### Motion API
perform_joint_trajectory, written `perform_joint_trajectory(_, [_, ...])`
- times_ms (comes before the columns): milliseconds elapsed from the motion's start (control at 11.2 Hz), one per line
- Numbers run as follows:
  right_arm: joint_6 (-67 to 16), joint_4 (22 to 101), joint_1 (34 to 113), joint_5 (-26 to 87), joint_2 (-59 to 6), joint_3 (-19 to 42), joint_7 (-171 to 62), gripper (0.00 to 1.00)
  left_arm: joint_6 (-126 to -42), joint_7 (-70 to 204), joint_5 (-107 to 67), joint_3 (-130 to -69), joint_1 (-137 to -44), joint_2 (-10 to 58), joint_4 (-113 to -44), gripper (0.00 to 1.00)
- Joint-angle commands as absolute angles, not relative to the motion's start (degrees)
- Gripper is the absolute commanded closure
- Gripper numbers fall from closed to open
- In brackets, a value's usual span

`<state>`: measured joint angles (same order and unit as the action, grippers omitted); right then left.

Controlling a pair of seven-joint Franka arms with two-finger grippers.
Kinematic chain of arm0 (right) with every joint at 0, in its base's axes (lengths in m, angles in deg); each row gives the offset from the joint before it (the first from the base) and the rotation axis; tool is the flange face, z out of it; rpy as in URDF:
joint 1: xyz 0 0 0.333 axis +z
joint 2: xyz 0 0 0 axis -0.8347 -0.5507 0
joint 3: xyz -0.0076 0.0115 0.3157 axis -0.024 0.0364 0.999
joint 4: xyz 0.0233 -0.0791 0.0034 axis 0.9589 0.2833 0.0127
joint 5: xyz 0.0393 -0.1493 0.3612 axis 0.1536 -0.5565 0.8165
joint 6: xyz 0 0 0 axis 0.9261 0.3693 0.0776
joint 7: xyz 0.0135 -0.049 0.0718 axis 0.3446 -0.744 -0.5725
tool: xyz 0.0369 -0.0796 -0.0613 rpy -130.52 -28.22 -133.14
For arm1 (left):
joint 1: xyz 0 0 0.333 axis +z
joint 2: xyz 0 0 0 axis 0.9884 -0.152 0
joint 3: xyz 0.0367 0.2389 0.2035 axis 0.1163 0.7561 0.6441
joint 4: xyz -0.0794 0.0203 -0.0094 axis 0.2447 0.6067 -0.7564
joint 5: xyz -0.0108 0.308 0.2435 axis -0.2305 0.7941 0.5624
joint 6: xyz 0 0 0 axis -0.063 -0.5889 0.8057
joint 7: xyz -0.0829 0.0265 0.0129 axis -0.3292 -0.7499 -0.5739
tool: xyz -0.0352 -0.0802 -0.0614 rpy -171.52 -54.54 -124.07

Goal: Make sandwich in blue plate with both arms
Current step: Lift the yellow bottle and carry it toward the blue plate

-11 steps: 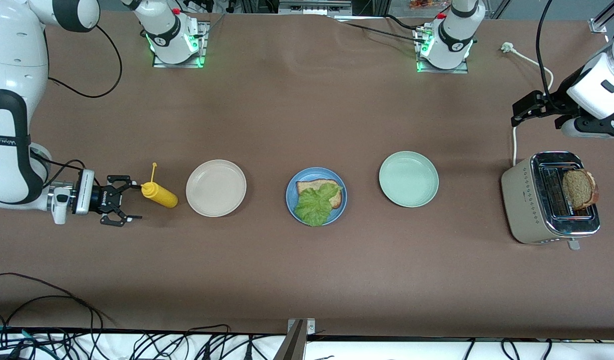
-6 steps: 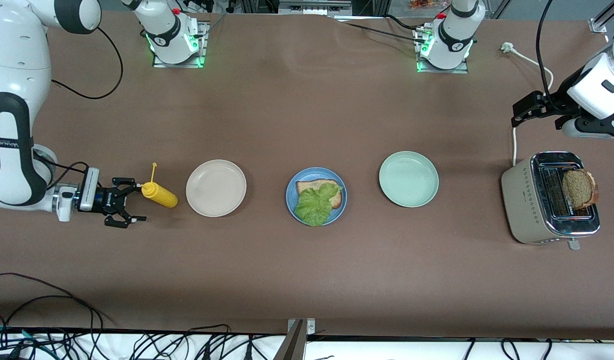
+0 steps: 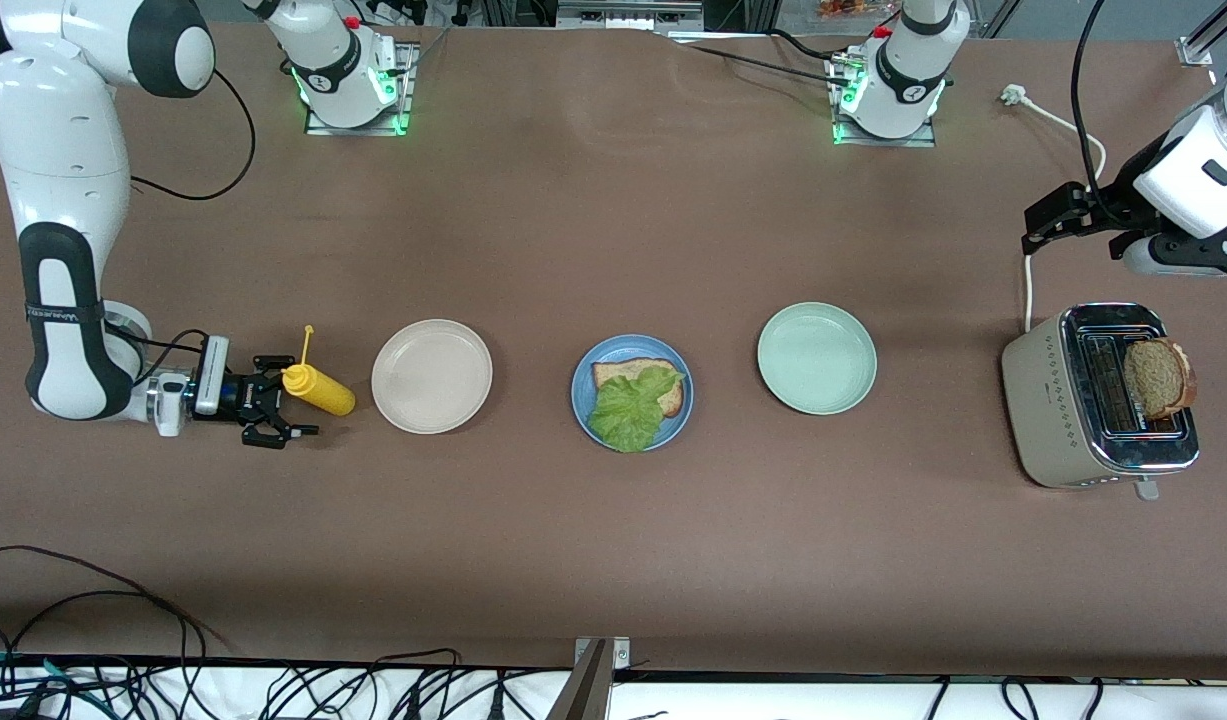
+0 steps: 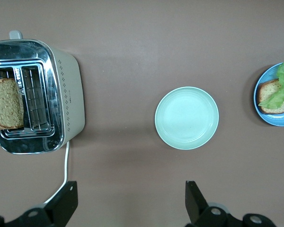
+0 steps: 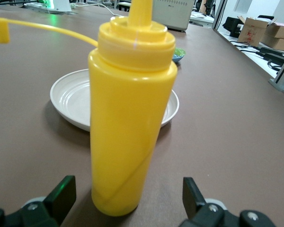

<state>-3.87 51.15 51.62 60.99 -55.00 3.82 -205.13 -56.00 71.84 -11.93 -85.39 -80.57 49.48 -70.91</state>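
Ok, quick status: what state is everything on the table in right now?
Right gripper: jaws open, at the yellow bottle.
Yellow bottle: standing, cap off.
Left gripper: jaws open, waiting.
Blue plate: bread and lettuce on it.
Beige plate, green plate: empty.
Toaster: one slice up.

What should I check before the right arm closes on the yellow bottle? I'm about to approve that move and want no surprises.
1. Right tool open on either side of the yellow squeeze bottle: ok.
2. Bottle upright, standing on the table: ok.
3. Bottle's cap off, hanging by its strap: ok.
4. Beige plate apart from the bottle: ok.
5. Blue plate holds a bread slice with lettuce on it: ok.
6. Left tool open, waiting above the table near the toaster: ok.
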Motion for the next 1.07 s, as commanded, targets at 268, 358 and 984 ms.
perform_joint_trajectory(268, [-3.36,52.53,53.68,66.4,-55.23,4.05,-206.85,0.31,-56.24,72.99,-12.61,-85.18,-80.82,49.82,-70.85,0.0])
perform_joint_trajectory(358, [-3.45,52.53,53.94,66.41,-55.41,4.05,-206.94,0.41,-56.24,72.99,-12.69,-85.18,-80.82,49.82,-70.85,0.0])
perform_joint_trajectory(984, [-10.9,52.0,57.01,61.24,-51.56,3.97,-188.36,1.0,-56.24,72.99,-12.69,-85.26,-80.73,49.73,-70.76,0.0])
